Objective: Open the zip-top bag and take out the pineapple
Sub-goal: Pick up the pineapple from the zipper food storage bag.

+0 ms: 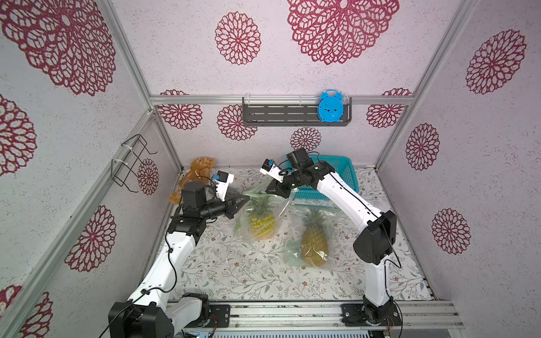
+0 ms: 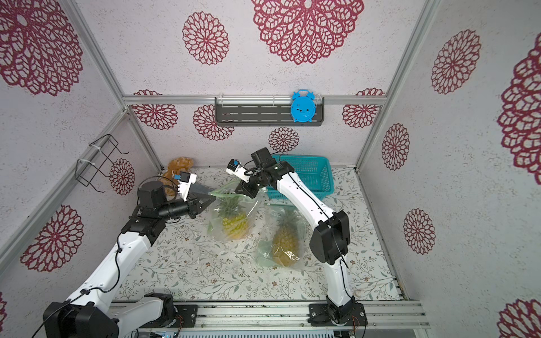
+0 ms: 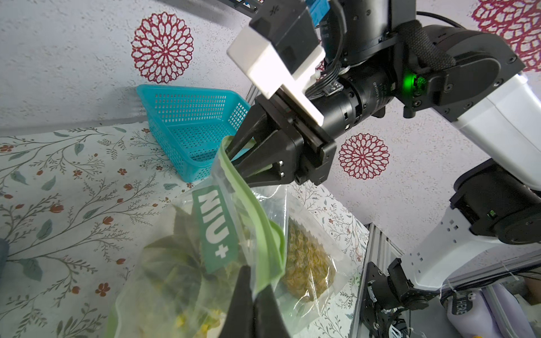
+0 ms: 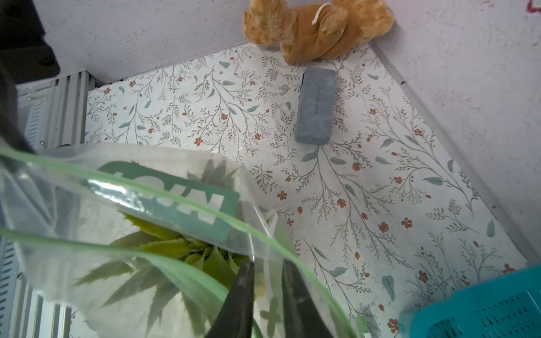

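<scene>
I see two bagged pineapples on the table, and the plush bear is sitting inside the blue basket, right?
Not quite: the left wrist view shows the basket empty. The plush bear lies outside it, in the far corner. The two bagged pineapples are as you say.

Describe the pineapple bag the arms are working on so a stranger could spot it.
Find the teal basket against the back wall. On the floral table near it, the zip-top bag is the pineapple bag nearer the plush toy. Unlike the other bag, its green rim is lifted, with the left gripper and right gripper at it.
</scene>
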You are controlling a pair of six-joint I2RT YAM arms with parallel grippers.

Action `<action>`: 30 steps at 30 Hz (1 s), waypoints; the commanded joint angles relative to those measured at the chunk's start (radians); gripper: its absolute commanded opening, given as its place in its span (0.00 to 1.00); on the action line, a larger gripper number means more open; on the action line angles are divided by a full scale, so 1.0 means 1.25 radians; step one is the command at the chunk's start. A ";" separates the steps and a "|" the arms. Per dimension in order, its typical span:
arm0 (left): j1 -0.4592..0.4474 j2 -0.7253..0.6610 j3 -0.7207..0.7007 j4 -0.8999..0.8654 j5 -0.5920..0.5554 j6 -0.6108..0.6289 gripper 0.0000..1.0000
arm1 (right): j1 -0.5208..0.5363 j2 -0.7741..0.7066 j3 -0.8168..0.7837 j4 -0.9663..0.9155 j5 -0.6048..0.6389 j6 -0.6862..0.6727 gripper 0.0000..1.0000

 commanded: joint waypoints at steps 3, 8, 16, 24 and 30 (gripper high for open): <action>0.000 0.004 0.023 -0.018 0.002 0.012 0.00 | 0.005 -0.013 0.029 -0.090 -0.056 -0.053 0.31; 0.000 0.003 0.023 -0.023 -0.014 0.015 0.00 | 0.005 -0.025 0.028 -0.110 -0.061 -0.067 0.35; 0.000 0.003 0.022 -0.029 -0.036 0.017 0.00 | 0.005 -0.050 0.020 -0.125 -0.105 -0.081 0.40; 0.000 0.003 0.024 -0.029 -0.037 0.016 0.00 | 0.003 -0.067 0.015 -0.120 -0.164 -0.088 0.44; 0.000 0.009 0.025 -0.026 -0.010 0.011 0.00 | 0.006 -0.069 0.000 -0.066 -0.182 -0.055 0.45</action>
